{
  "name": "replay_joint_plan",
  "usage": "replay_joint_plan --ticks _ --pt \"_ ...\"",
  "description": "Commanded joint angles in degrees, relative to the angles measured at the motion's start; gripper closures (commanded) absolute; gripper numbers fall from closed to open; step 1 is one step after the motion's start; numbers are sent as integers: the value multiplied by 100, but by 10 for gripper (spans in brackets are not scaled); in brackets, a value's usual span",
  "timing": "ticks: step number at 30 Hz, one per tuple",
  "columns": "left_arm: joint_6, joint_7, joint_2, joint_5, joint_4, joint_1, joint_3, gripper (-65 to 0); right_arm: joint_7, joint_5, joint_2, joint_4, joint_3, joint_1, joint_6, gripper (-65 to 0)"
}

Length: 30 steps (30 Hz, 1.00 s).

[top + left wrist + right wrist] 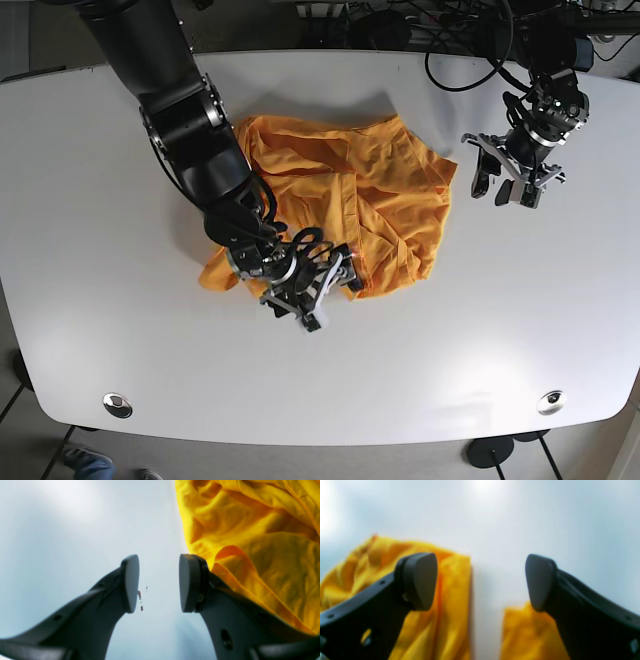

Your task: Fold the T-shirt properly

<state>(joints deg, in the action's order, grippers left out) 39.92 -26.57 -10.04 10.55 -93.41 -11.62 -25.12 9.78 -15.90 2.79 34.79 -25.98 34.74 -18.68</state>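
A crumpled yellow-orange T-shirt (370, 190) lies bunched in the middle of the white table (120, 200). My right gripper (332, 297) hovers open at the shirt's front edge. In the right wrist view the right gripper (480, 580) has its jaws wide apart, with shirt folds (452, 592) under them and nothing held. My left gripper (503, 190) is open and empty over bare table just right of the shirt. In the left wrist view the left gripper (158, 580) has the shirt (262, 542) beside its right finger.
Cables and equipment (450, 30) crowd the table's far edge. Two metal grommets (117, 404) (551, 402) sit near the front corners. Small reddish specks (141, 600) mark the table between the left fingers. Bare table lies left and front of the shirt.
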Motion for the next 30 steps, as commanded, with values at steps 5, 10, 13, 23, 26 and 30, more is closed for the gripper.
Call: replay_joint_plan --ticks 5,10,13,23,26,30 --pt "8 129 -64 101 -88 50 -15 -244 -139 -76 332 104 17 -191 -71 -517" --pt "8 129 -64 101 -88 41 -15 -244 -147 -93 350 121 17 -235 -71 -323" --pt "8 129 -64 101 -88 41 -24 -244 -139 -93 350 324 17 -226 -71 -14" --pt "8 120 -90 734 -106 41 -24 -244 1620 -58 -301 4183 413 -542 -36 -17" --pt "8 120 -81 857 -132 41 -15 -244 2332 -49 -309 5335 905 -375 -71 -19" --pt "8 120 -64 849 -132 58 20 -244 2666 -102 -617 5783 1064 161 -88 -19"
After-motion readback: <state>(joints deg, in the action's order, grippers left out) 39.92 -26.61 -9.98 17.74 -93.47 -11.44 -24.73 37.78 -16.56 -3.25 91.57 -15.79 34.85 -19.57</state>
